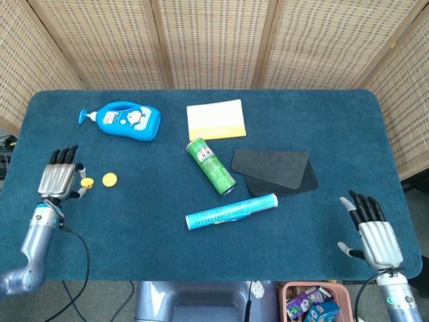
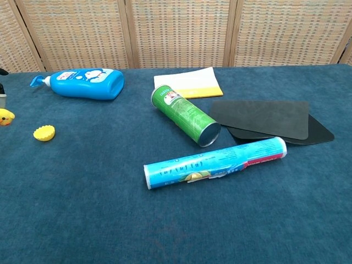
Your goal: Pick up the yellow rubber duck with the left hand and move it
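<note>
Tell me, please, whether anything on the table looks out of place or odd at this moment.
Mostly not. The green can and blue tube lie on their sides, and the blue bottle lies flat. One small oddity: a yellow disc sits alone on the cloth just beside the duck at the left hand.

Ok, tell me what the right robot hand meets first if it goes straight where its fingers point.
Probably nothing: the right robot hand points toward the far edge, slightly leftward, and that line runs over bare blue table, passing right of the black mats. Its height is unclear.
</note>
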`<control>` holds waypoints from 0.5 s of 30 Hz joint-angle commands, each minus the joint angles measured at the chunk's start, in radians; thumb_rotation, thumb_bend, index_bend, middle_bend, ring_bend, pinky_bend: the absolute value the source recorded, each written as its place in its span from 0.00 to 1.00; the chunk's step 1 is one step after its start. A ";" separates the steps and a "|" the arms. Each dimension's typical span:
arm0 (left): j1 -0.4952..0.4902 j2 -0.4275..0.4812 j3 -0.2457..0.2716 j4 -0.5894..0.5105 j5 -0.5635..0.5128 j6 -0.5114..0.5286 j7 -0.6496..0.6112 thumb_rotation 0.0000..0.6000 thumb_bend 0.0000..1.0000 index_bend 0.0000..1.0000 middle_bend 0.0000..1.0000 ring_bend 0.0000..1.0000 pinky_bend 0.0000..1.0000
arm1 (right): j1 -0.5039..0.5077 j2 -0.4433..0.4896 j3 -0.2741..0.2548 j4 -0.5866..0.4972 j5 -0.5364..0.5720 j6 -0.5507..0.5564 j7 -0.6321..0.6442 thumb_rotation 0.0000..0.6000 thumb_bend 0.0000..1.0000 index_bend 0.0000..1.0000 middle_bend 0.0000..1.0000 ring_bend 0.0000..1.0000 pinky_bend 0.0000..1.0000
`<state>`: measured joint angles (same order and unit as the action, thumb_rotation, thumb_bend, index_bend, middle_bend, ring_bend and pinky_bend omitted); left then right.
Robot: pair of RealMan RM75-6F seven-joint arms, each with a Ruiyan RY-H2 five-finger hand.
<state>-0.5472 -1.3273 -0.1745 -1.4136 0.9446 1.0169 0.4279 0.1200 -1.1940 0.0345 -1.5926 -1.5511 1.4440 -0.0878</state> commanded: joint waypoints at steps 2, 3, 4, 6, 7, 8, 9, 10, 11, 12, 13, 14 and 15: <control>-0.025 -0.041 -0.008 0.066 -0.010 -0.035 -0.015 1.00 0.27 0.55 0.00 0.00 0.00 | 0.001 -0.001 0.001 0.001 0.005 -0.003 -0.001 1.00 0.10 0.00 0.00 0.00 0.00; -0.031 -0.050 -0.009 0.077 -0.014 -0.043 -0.016 1.00 0.27 0.55 0.00 0.00 0.00 | 0.002 -0.001 0.002 0.001 0.005 -0.004 -0.001 1.00 0.10 0.00 0.00 0.00 0.00; -0.036 -0.059 -0.011 0.087 -0.019 -0.049 -0.016 1.00 0.27 0.55 0.00 0.00 0.00 | 0.002 -0.001 0.002 0.001 0.007 -0.005 -0.001 1.00 0.10 0.00 0.00 0.00 0.00; -0.047 -0.079 -0.014 0.112 -0.033 -0.060 -0.009 1.00 0.27 0.55 0.00 0.00 0.00 | 0.003 -0.001 0.003 0.003 0.011 -0.009 0.000 1.00 0.10 0.00 0.00 0.00 0.00; -0.051 -0.086 -0.015 0.120 -0.040 -0.066 -0.006 1.00 0.27 0.55 0.00 0.00 0.00 | 0.004 -0.002 0.003 0.004 0.012 -0.011 0.000 1.00 0.10 0.00 0.00 0.00 0.00; -0.058 -0.096 -0.017 0.132 -0.047 -0.072 -0.001 1.00 0.27 0.55 0.00 0.00 0.00 | 0.004 -0.002 0.004 0.005 0.015 -0.013 0.002 1.00 0.10 0.00 0.00 0.00 0.00; -0.062 -0.102 -0.017 0.140 -0.051 -0.075 0.004 1.00 0.27 0.55 0.00 0.00 0.00 | 0.005 -0.002 0.004 0.006 0.016 -0.014 0.003 1.00 0.10 0.00 0.00 0.00 0.00; -0.068 -0.110 -0.016 0.150 -0.057 -0.080 0.012 1.00 0.27 0.55 0.00 0.00 0.00 | 0.005 -0.002 0.005 0.006 0.018 -0.015 0.004 1.00 0.10 0.00 0.00 0.00 0.00; -0.071 -0.115 -0.016 0.156 -0.061 -0.082 0.017 1.00 0.27 0.55 0.00 0.00 0.00 | 0.005 -0.002 0.005 0.007 0.018 -0.016 0.005 1.00 0.10 0.00 0.00 0.00 0.00; -0.074 -0.120 -0.017 0.161 -0.065 -0.083 0.021 1.00 0.27 0.55 0.00 0.00 0.00 | 0.005 -0.002 0.005 0.008 0.019 -0.016 0.006 1.00 0.10 0.00 0.00 0.00 0.00; -0.079 -0.127 -0.019 0.170 -0.072 -0.087 0.024 1.00 0.27 0.55 0.00 0.00 0.00 | 0.006 -0.002 0.006 0.009 0.020 -0.017 0.007 1.00 0.10 0.00 0.00 0.00 0.00; -0.082 -0.131 -0.021 0.175 -0.078 -0.091 0.026 1.00 0.27 0.55 0.00 0.00 0.00 | 0.007 -0.003 0.006 0.010 0.021 -0.018 0.008 1.00 0.10 0.00 0.00 0.00 0.00; -0.086 -0.135 -0.023 0.181 -0.084 -0.095 0.028 1.00 0.27 0.55 0.00 0.00 0.00 | 0.007 -0.003 0.007 0.012 0.023 -0.020 0.009 1.00 0.10 0.00 0.00 0.00 0.00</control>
<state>-0.6283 -1.4571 -0.1948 -1.2384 0.8665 0.9271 0.4526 0.1268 -1.1968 0.0410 -1.5815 -1.5287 1.4244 -0.0791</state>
